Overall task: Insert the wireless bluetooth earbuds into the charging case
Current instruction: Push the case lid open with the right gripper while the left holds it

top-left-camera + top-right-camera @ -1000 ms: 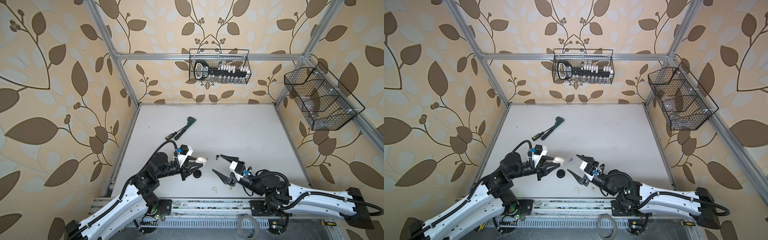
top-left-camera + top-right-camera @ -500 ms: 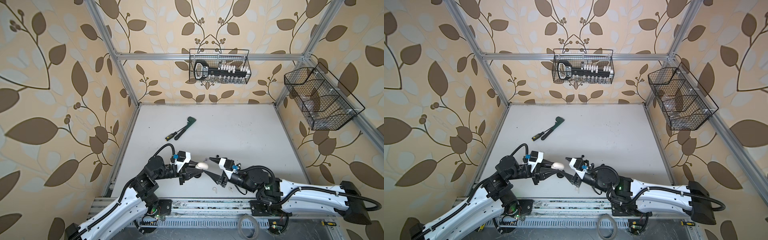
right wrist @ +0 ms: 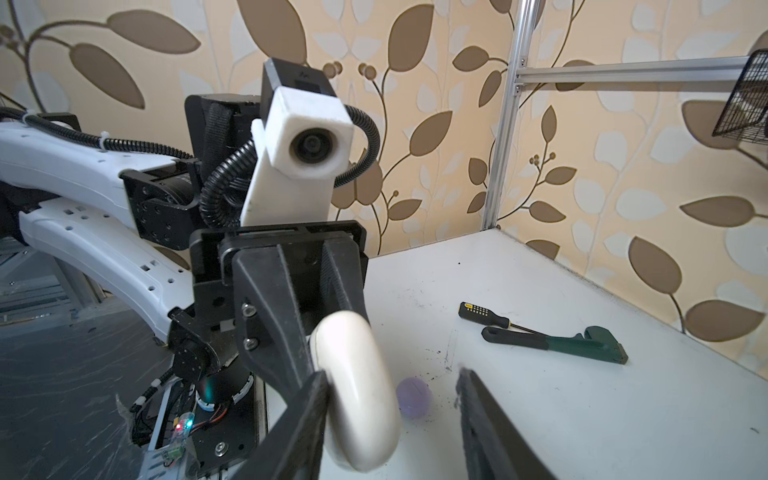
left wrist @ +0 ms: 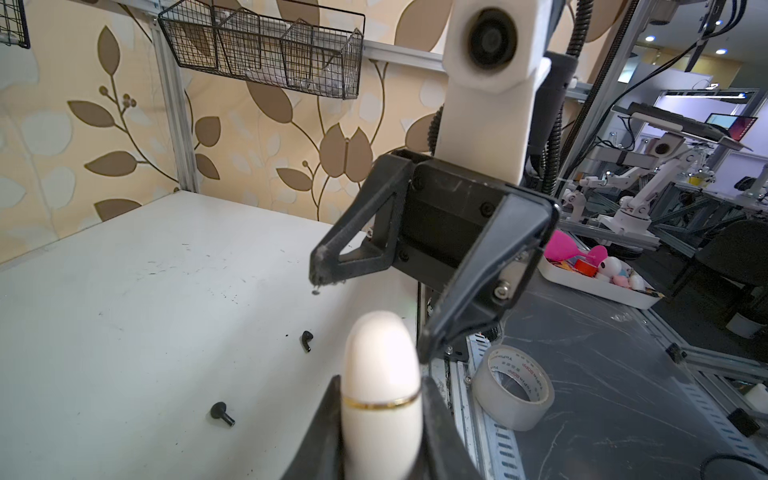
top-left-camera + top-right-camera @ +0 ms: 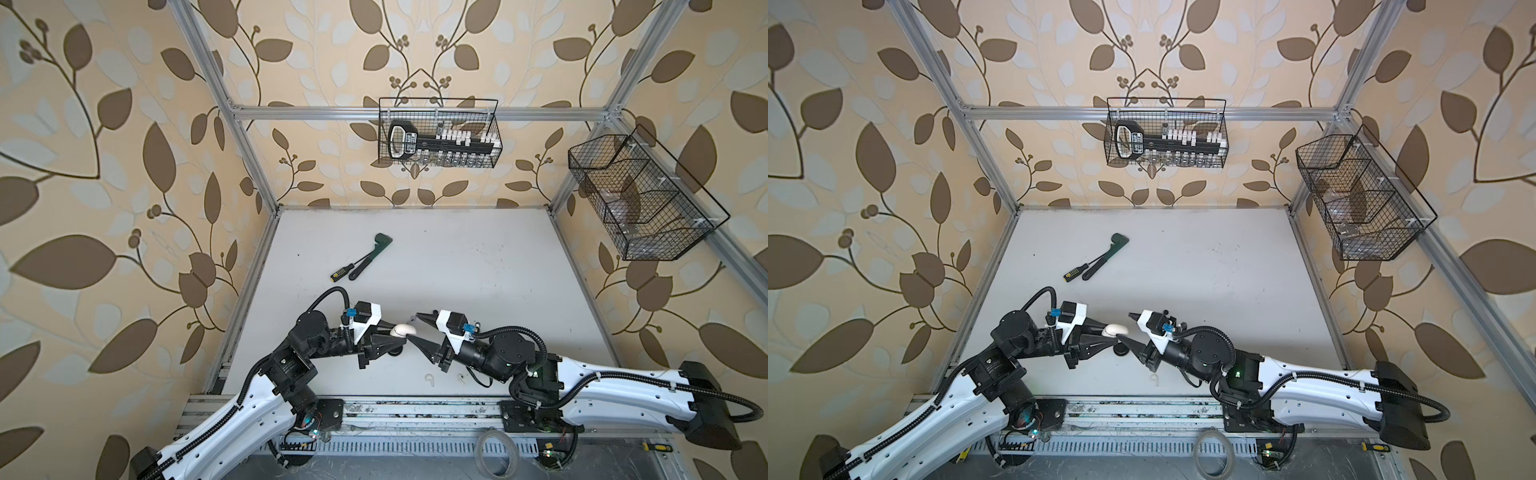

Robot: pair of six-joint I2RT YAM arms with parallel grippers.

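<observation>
Reading labels gives little: the tape roll (image 4: pixel 513 388), off the bench edge near the charging case (image 4: pixel 380 374), carries faint print inside its core, too blurred to make out. The screwdriver (image 3: pixel 484 311), well beyond the case, shows a yellow patch of black dots on its handle, with no lettering I can tell. The case itself bears a thin gold band.

The left arm stretches low and forward from its base, with the left end effector (image 5: pixel 398 336) level over the bench (image 5: pixel 478 270). It is clenched on the cream-white case, which stands out past its fingertips. The right arm reaches in from the opposite side with its elbow bent. The right end effector (image 5: pixel 413 328) faces the case with its jaws spread around the free end. In the right wrist view one finger (image 3: pixel 309 409) touches the case and the other stands apart from it.

Two black earbuds (image 4: pixel 306 340) lie loose on the bench near the case, and two white earbuds (image 5: pixel 429 379) lie on the bench between the case and the arms' bases
</observation>
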